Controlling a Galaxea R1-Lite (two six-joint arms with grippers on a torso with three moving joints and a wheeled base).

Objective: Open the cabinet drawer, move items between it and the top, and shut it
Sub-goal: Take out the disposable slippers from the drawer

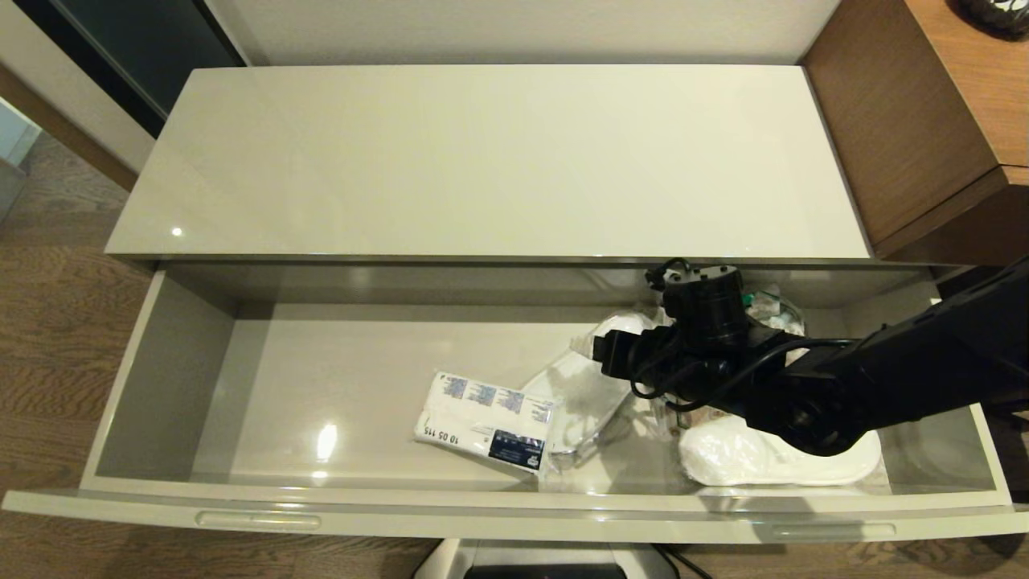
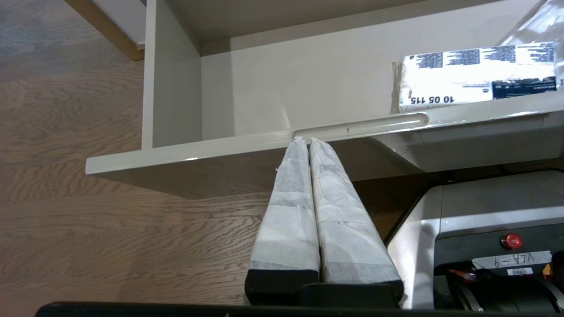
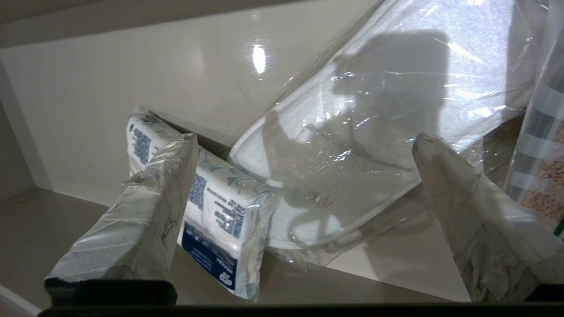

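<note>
The cabinet drawer (image 1: 161, 378) stands pulled wide open below the bare top (image 1: 482, 161). Inside it lies the white tissue packet (image 1: 482, 422) with blue prints and a dark label. Beside that is a white slipper in clear wrap (image 1: 579, 394). My right gripper (image 3: 304, 141) hangs open inside the drawer, just above the wrapped slipper (image 3: 335, 176), with the tissue packet (image 3: 207, 207) by one finger. Nothing is held. My left gripper (image 2: 307, 140) is shut and empty outside the drawer front. Its tips sit at the end of the left slot handle (image 2: 361, 124).
A second white slipper (image 1: 772, 458) lies at the drawer's right front, partly under my right arm. A striped clear packet of brown grains (image 3: 542, 176) sits by the other finger. Taller brown wood furniture (image 1: 908, 121) stands at the right. My base (image 2: 484, 229) is below the drawer front.
</note>
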